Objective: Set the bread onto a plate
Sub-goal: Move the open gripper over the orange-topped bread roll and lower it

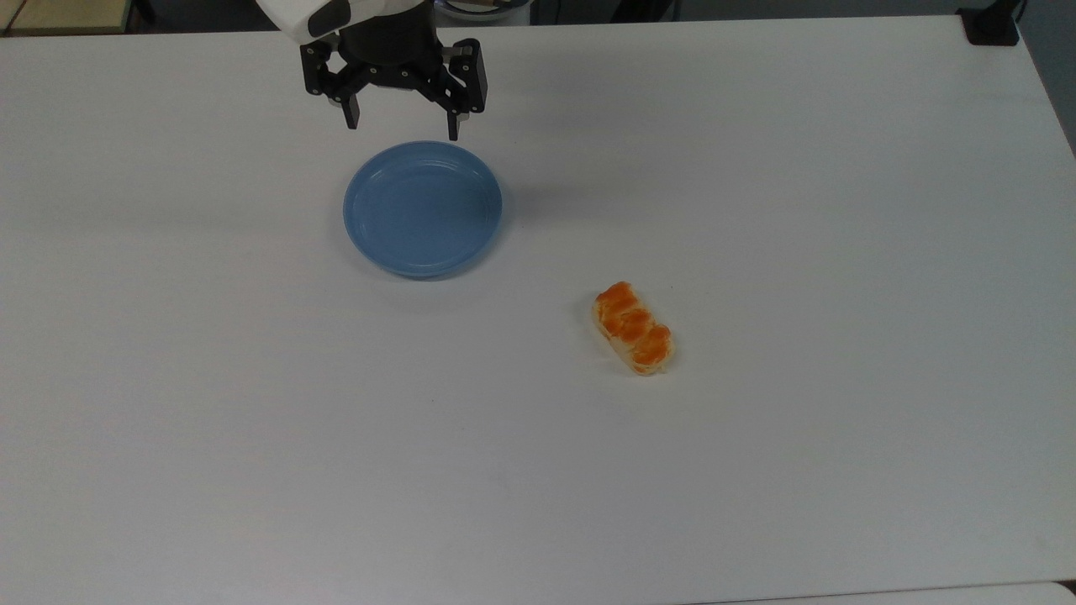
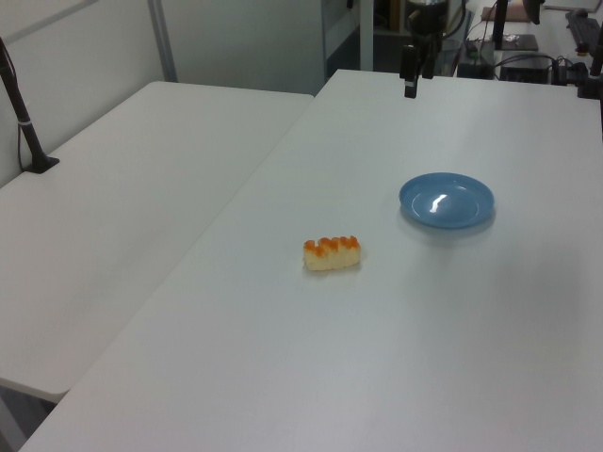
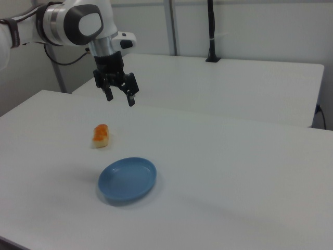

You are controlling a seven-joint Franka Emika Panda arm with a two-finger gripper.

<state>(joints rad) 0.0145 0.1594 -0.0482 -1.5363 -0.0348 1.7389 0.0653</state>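
The bread (image 1: 634, 328), a small loaf with orange-brown lumps on top and cream sides, lies on the white table, right of and below the plate in the top view. It also shows as the bread (image 2: 332, 252) and the bread (image 3: 100, 135). The light-blue plate (image 1: 422, 208) holds nothing; it appears too as the plate (image 2: 447, 201) and the plate (image 3: 127, 179). My gripper (image 1: 402, 126) hangs open above the table just beyond the plate's far rim, with nothing between its fingers. It shows high up as the gripper (image 3: 120, 98) and the gripper (image 2: 414, 83).
The white table (image 1: 252, 420) is wide and bare around both objects. A second white table (image 2: 113, 207) adjoins it. A black post (image 3: 211, 31) stands on that other table, and a black clamp (image 1: 990, 25) sits at the far corner.
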